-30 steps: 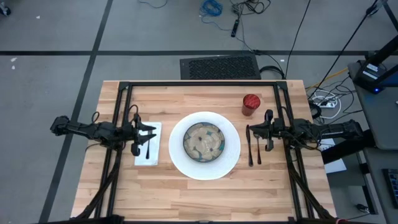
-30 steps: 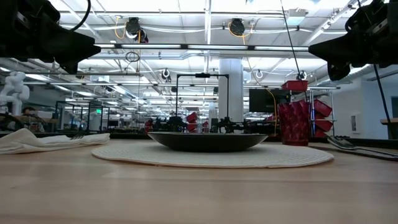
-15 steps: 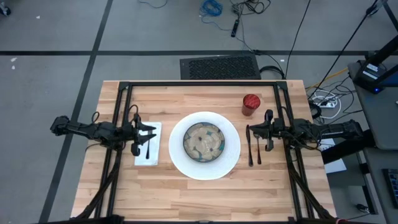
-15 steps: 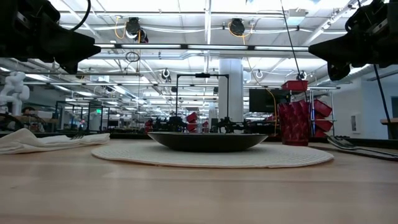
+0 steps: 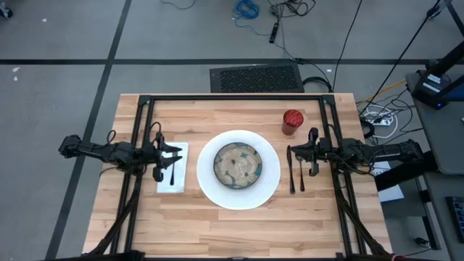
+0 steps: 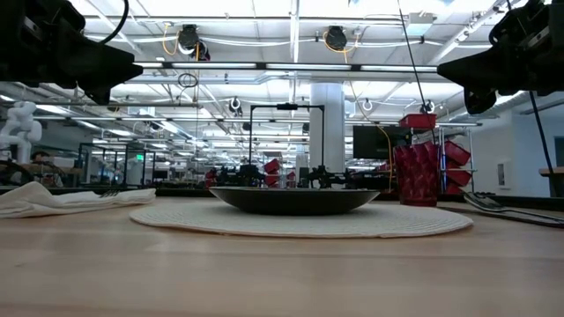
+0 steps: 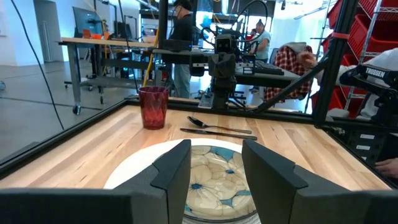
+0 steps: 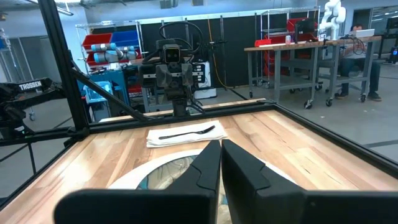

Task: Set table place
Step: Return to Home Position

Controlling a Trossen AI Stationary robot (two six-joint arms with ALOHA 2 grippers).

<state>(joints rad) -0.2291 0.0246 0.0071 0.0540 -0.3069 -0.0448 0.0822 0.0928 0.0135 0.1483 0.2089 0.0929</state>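
My left gripper hovers over the far end of the napkin, fingers partly open. My right gripper hangs above the knife and spoon, fingers pressed together, holding nothing. On the table, the bowl sits on the central placemat, with the fork on the napkin at the left and the cup at the far right.

Bright, even overhead light washes the table seen from above, where shadows are faint and soft. At table height, ceiling strip lights glare at 12 o'clock and backlight the scene. The bowl at centre, the left arm at 10 o'clock and the right arm at 2 o'clock read as dark silhouettes. Wood at 6 o'clock carries a pale sheen.
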